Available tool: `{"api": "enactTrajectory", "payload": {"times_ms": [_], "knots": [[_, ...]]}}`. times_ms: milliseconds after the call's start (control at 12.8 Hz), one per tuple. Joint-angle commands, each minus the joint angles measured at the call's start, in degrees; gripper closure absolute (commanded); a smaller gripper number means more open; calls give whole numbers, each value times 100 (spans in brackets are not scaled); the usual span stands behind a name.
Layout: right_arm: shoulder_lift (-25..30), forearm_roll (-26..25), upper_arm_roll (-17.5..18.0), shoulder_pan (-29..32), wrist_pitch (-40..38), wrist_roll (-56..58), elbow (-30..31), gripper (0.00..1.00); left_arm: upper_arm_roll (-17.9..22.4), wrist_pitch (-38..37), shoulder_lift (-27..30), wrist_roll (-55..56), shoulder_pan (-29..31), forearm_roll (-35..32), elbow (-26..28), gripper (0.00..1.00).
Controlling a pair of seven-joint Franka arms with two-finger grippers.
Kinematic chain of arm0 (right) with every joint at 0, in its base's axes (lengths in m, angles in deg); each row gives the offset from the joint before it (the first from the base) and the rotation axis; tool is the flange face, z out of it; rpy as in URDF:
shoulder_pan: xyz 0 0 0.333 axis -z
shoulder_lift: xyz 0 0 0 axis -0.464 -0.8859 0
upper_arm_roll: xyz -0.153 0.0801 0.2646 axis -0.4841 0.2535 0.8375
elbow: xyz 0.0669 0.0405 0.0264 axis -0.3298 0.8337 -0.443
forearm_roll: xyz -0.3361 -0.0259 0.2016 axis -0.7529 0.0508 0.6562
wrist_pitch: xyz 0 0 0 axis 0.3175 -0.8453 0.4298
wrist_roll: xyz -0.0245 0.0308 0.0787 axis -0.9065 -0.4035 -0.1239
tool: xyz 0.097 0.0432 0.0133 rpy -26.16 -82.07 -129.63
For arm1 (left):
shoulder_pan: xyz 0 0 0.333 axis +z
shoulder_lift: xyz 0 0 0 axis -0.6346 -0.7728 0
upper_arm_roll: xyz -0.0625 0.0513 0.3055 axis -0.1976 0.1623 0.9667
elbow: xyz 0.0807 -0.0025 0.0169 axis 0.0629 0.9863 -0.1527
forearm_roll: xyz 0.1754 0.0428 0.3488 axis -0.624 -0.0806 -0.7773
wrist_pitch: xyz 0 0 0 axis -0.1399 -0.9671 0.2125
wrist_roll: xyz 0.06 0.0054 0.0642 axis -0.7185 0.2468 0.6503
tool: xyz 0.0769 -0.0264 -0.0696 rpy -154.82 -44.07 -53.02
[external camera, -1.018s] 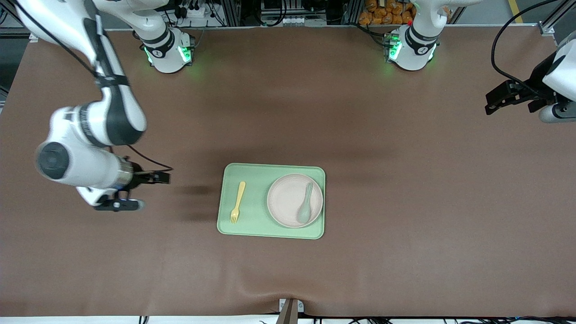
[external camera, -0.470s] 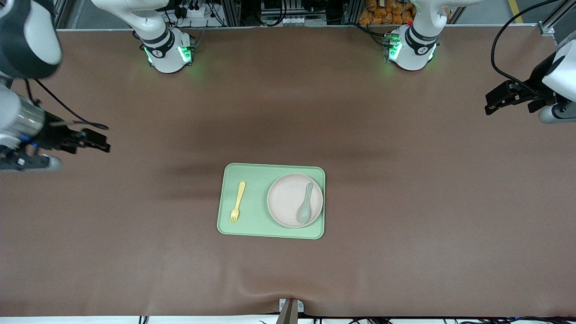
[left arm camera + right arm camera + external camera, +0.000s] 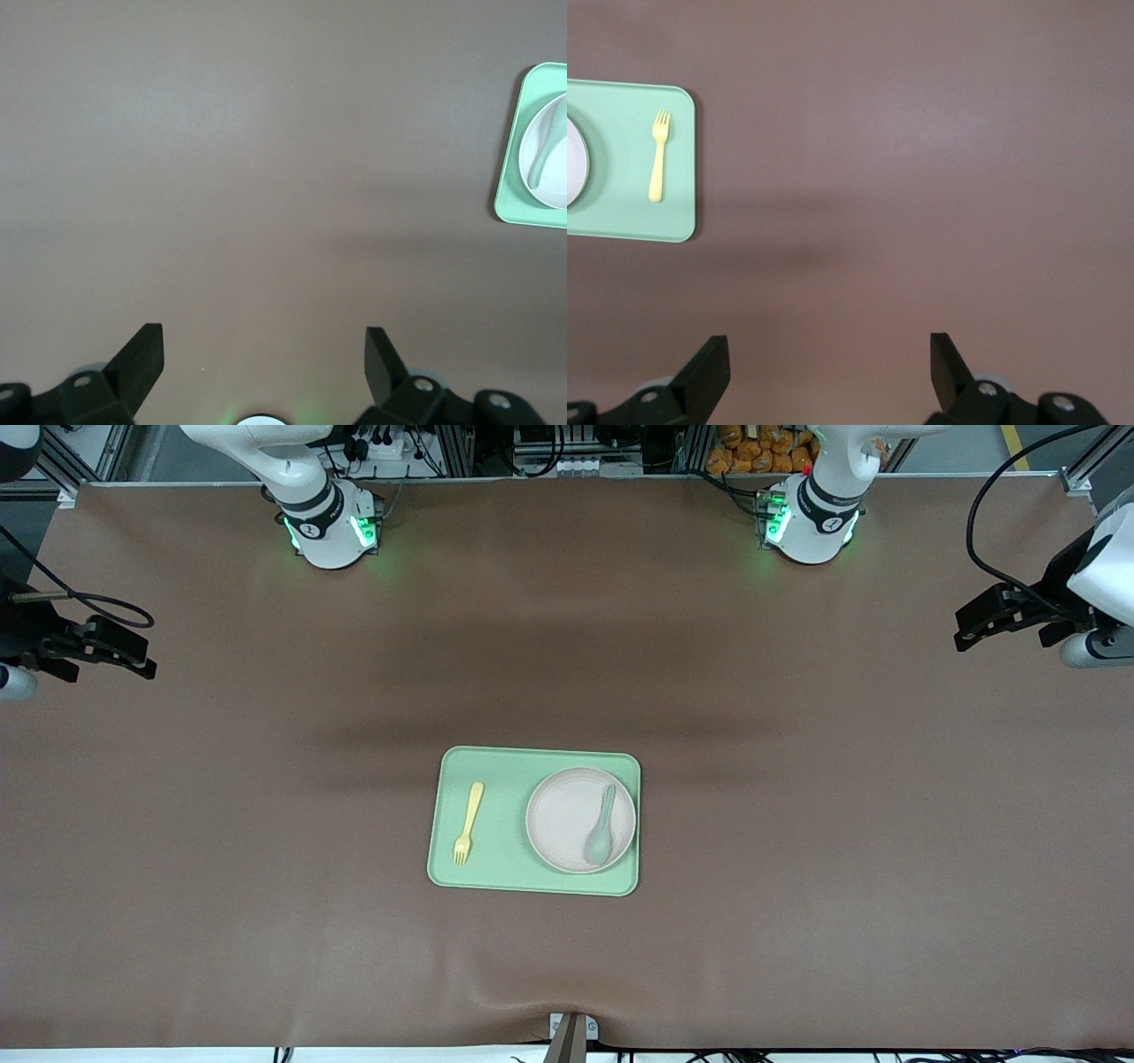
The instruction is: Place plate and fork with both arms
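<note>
The round pale beige-pink plate (image 3: 580, 819) sits inside the rectangular light green tray (image 3: 505, 877), at the tray's end toward the left arm, with a grey-green spoon (image 3: 601, 828) lying in it. The small pale yellow plastic fork (image 3: 468, 823) lies flat on the tray's floor beside the plate, toward the right arm's end. Judging by this, both task items look placed where each arm could reach them from its own end.

The right gripper (image 3: 828, 354) hangs over bare brown bench (image 3: 266, 957) at its own end, fingers (image 3: 709, 363) spread wide and holding nothing; the tray and fork are well apart from them. The left gripper (image 3: 263, 350) hangs likewise at its end of the bench, fingers (image 3: 146, 350) wide and empty, the plate far off. Both arms appear parked clear so nothing on the tray gets disturbed.
</note>
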Motion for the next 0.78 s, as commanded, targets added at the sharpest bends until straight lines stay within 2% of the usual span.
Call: {"api": "enactTrajectory", "payload": {"times_ms": [0,470,705], "knots": [[-71,-101,-21,1,-171,-25,-183,0,-10,-6,-5,-55,-19,-140,-51,0],[-124,-242,-4,18,-189,-42,-341,0,-10,-6,-5,-63,-19,-140,-51,0],[-150,-154,-4,53,-189,-51,-332,0,-10,-6,-5,-54,-28,-140,-51,0]]}}
